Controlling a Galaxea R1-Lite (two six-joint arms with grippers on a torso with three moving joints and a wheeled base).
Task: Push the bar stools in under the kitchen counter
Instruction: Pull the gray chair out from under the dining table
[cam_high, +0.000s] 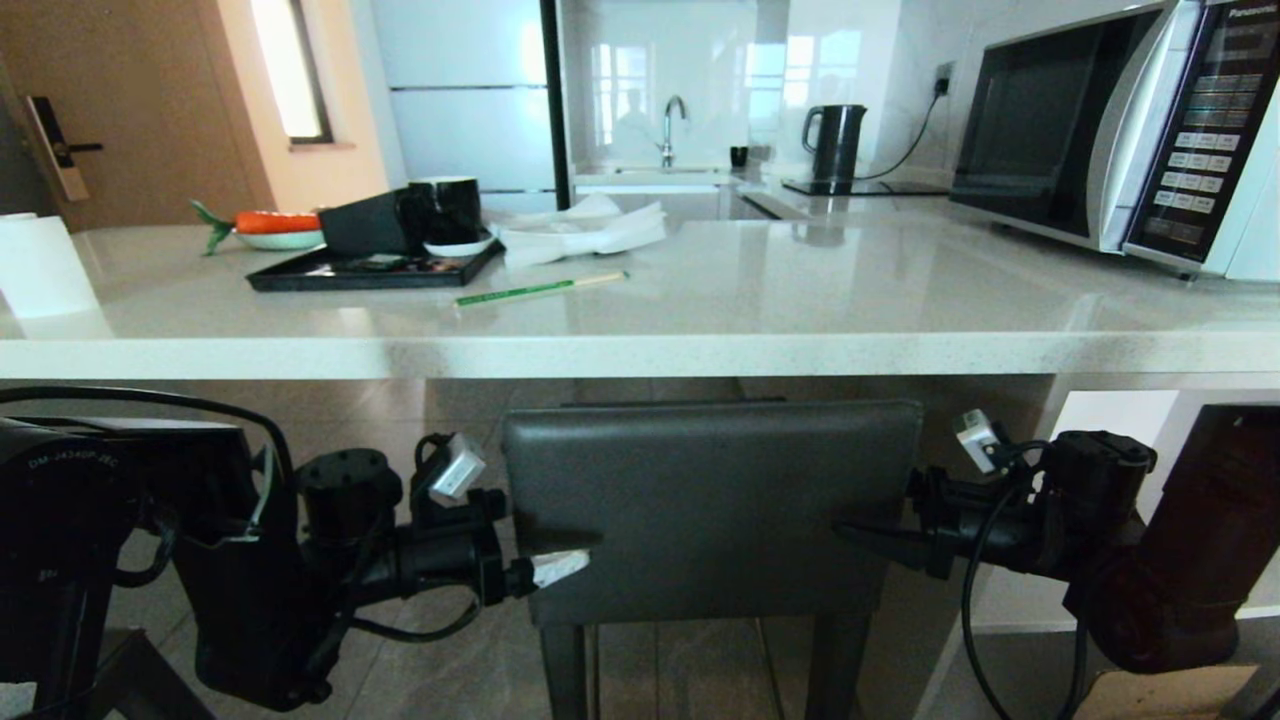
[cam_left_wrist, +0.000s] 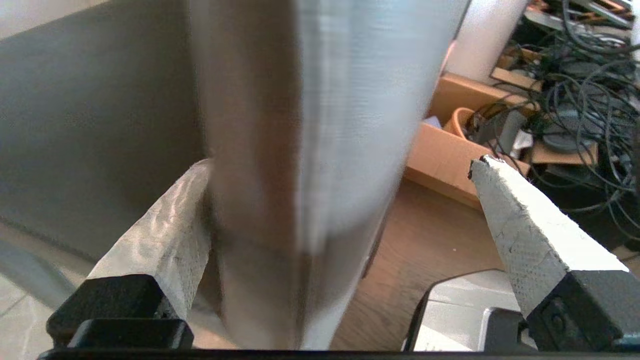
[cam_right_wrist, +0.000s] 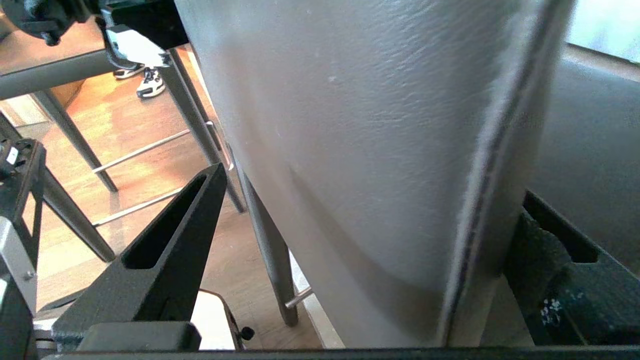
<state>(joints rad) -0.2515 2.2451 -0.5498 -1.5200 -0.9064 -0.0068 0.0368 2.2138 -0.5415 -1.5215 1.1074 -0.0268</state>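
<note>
Head view: a bar stool (cam_high: 710, 500) is seen directly below the front edge of the kitchen counter (cam_high: 640, 345), its grey backrest just under the thick white lip, legs dropping beneath. The left gripper (cam_high: 560, 555) is set at the backrest's left edge, the right gripper (cam_high: 865, 540) at its right edge. On the counter above the stool a black tray (cam_high: 370, 268), a green-banded stick (cam_high: 540, 289) and a microwave (cam_high: 1120, 130) are noted.

Left wrist view: the left gripper is spread wide, the backrest edge (cam_left_wrist: 310, 150) between its fingers; one white-wrapped finger (cam_left_wrist: 165, 235) lies against it, the other stands apart.

Right wrist view: the right gripper is parted around the backrest's edge (cam_right_wrist: 380, 150); clamping cannot be told. A second stool (cam_right_wrist: 75, 125) is glimpsed beyond the backrest
</note>
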